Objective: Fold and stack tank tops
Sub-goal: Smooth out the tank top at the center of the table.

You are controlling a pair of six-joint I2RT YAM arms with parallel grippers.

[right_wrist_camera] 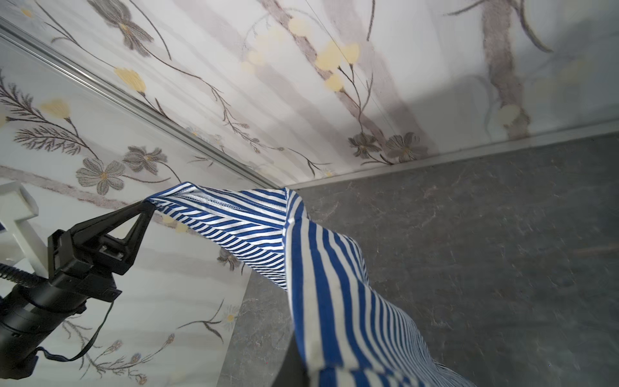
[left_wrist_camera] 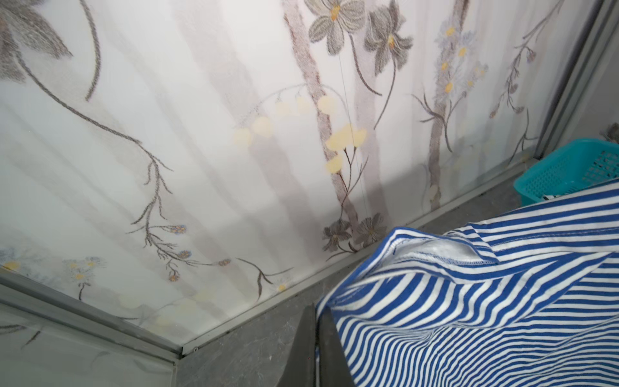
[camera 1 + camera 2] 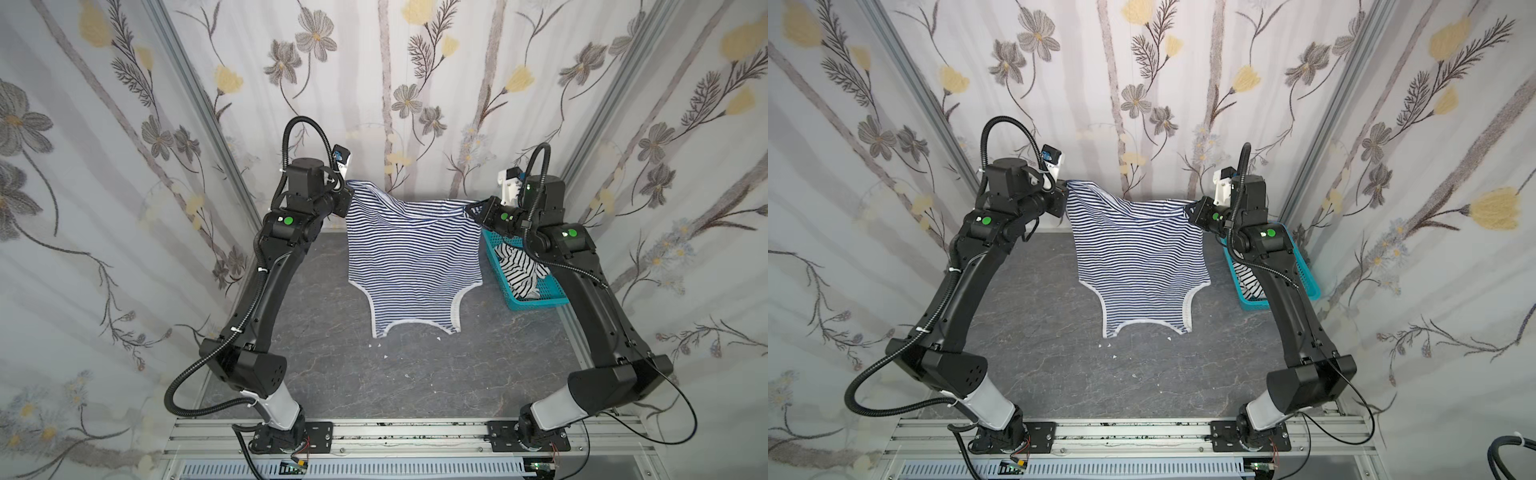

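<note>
Step in hand, likely spreading: holding the fine-striped tank top [image 3: 411, 257] aloft by two corners of one edge, pinching one corner in the left fingers [image 1: 144, 210] and the other in the right fingers [image 3: 475, 211]. Hanging it between the arms over the middle of the surface [image 3: 415, 386], trailing the strap end toward the near side, seemingly brushing down there. Likely calling for even tension: holding both corners level, easing them apart, taking the sag out of the raised edge, then lowering slowly backward, avoiding bunching. Leaving the wide-striped tank top [image 3: 519, 266] lying in the basket [image 3: 540, 302] beside the right arm.
</note>
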